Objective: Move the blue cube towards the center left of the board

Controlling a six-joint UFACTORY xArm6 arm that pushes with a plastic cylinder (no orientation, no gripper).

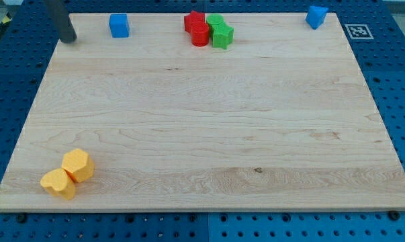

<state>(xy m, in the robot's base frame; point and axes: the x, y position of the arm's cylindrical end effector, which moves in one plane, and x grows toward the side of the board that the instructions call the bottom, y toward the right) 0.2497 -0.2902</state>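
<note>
My tip (69, 39), a bare rod with no jaws, sits left of the blue cube (119, 25) at the board's (202, 134) top edge; the push remains undone.

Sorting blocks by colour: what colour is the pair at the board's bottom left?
Yellow: both yellow blocks, seen in the camera view.

Only a short stretch of my body shows, at the view's top left: a straight, round rod, dark grey to near black, with a smooth matte surface and a faint lighter sheen down one side. It keeps one width along the visible length and ends bluntly at my tip (69, 39), a flat-cut, slightly rounded end of the same dark colour. No cables, screws or markings can be made out on it, and the upper part is cut off by the frame edge.
</note>
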